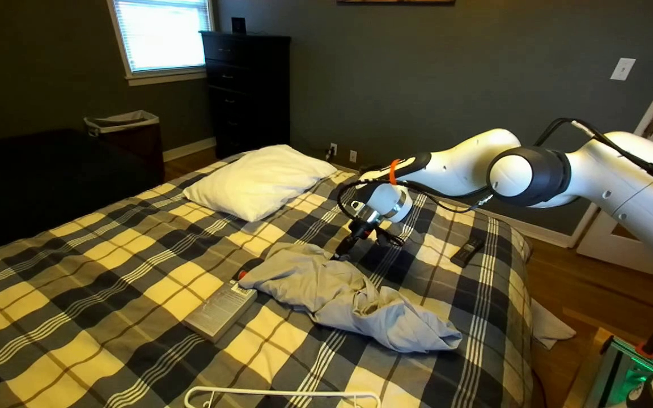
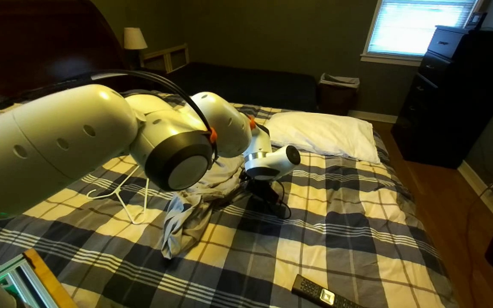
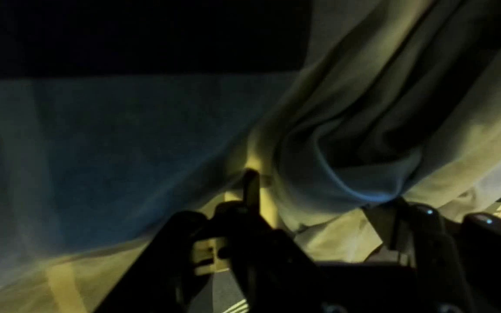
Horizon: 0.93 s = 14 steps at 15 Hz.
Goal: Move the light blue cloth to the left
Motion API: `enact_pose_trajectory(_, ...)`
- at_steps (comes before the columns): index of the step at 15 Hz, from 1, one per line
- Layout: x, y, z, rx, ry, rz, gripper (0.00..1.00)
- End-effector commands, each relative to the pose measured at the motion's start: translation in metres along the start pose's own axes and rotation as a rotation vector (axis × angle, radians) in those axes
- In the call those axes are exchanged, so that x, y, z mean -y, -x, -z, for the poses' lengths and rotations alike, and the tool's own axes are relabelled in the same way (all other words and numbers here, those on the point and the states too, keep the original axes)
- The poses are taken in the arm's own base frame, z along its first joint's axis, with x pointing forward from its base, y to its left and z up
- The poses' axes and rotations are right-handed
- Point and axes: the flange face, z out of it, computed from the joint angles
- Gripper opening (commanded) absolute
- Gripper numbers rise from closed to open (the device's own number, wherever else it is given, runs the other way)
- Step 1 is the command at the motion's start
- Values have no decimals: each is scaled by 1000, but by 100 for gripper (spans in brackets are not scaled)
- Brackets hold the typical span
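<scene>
"Yellow and dark plaid all over that bedspread [image 1: 100,317], with a white pillow [image 1: 258,181] on it and a black dresser [image 1: 250,93] beside the window [image 1: 162,37]."

"Where's the cloth [image 1: 326,286]?"

"Heaped in a crumpled strip on the bedspread, pale grey-blue, the gripper [image 3: 322,187] down at its edge."

"And the fingers [image 3: 252,190]?"

"Spread apart, a fold of the cloth showing between them. It's dark in there, though, so I can't quite tell whether they touch it."
</scene>
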Motion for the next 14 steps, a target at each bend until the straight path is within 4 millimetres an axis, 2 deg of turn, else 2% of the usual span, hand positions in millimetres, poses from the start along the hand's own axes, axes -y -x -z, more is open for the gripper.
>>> enact_pose_trajectory(1,-8,-1,-11,59,-51,-27,34)
enact_pose_trajectory(5,-7,-14,-4,52,-63,6,3)
enact_pose_trajectory(7,0,-23,1,37,-71,32,0)
enact_pose_trajectory(10,10,-34,4,23,-96,65,2)
enact_pose_trajectory(12,31,-46,0,2,-161,152,2)
enact_pose_trajectory(14,65,-63,-9,8,-219,259,2)
